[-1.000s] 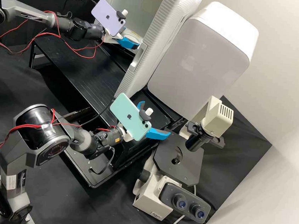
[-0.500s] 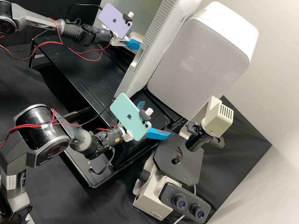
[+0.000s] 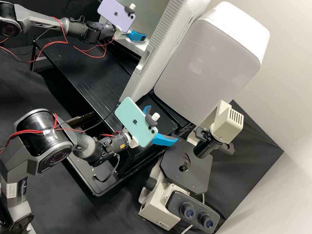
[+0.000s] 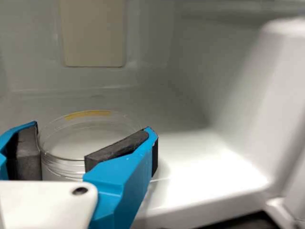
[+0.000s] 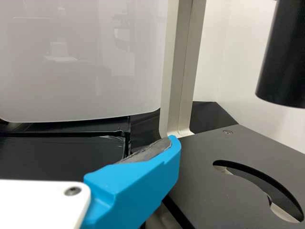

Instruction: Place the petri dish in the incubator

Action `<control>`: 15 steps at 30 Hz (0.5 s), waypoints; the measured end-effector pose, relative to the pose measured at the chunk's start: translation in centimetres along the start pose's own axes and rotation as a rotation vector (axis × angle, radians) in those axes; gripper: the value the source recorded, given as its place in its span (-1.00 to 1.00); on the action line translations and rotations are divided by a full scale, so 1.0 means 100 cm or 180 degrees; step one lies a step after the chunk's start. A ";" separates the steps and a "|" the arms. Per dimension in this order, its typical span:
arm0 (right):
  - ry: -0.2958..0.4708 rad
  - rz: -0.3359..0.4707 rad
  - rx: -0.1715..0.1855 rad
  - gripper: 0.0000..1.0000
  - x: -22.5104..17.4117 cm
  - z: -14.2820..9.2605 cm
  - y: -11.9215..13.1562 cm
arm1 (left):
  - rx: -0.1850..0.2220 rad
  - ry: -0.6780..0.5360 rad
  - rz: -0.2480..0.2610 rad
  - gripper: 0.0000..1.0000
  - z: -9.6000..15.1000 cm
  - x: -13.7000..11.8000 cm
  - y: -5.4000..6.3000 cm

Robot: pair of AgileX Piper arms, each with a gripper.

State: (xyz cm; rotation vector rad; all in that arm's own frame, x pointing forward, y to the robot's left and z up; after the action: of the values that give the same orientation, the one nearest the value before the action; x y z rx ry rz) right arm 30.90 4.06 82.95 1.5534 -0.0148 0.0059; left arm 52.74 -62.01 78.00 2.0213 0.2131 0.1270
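The clear petri dish (image 4: 71,143), with a yellowish band at its far rim, sits between the blue fingers of my left gripper (image 4: 89,131), whose dark pads press on its sides. In the high view that gripper (image 3: 136,36) is just inside the open white incubator (image 3: 138,3), past its ribbed door (image 3: 167,40). The incubator's white floor (image 4: 205,162) lies beneath the dish. I cannot tell whether the dish rests on it. My right gripper (image 3: 162,127) stands open and holds nothing, next to the microscope stage (image 3: 186,168). One of its fingers (image 5: 143,176) shows above that stage.
A microscope (image 3: 176,204) stands at the front right, its black condenser (image 5: 286,57) hanging over the stage. A large white housing (image 3: 214,60) rises beside the incubator door. A black ridged bench shelf (image 3: 89,80) runs between the two arms, and red cables trail from the left arm.
My left gripper first pushed deeper into the incubator with the dish, then rose a little and drew back slightly. The right arm has kept still.
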 end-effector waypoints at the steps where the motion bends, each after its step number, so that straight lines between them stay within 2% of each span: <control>1: 0.0000 0.0000 0.0000 1.00 0.000 0.000 0.000 | 0.0007 0.0061 -0.0001 -1.00 -0.004 0.002 -0.002; 5: 0.0000 0.0000 0.0000 1.00 0.000 0.000 0.000 | 0.0050 0.0118 0.0003 -1.00 -0.007 0.004 -0.004; 15: 0.0000 0.0000 0.0000 1.00 0.000 0.000 0.000 | 0.0051 0.0132 0.0008 -1.00 -0.007 0.004 -0.004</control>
State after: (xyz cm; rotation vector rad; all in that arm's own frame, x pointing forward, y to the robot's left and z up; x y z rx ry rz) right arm 30.90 4.06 82.95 1.5534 -0.0148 0.0059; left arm 53.00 -61.12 78.01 2.0363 0.2384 0.1694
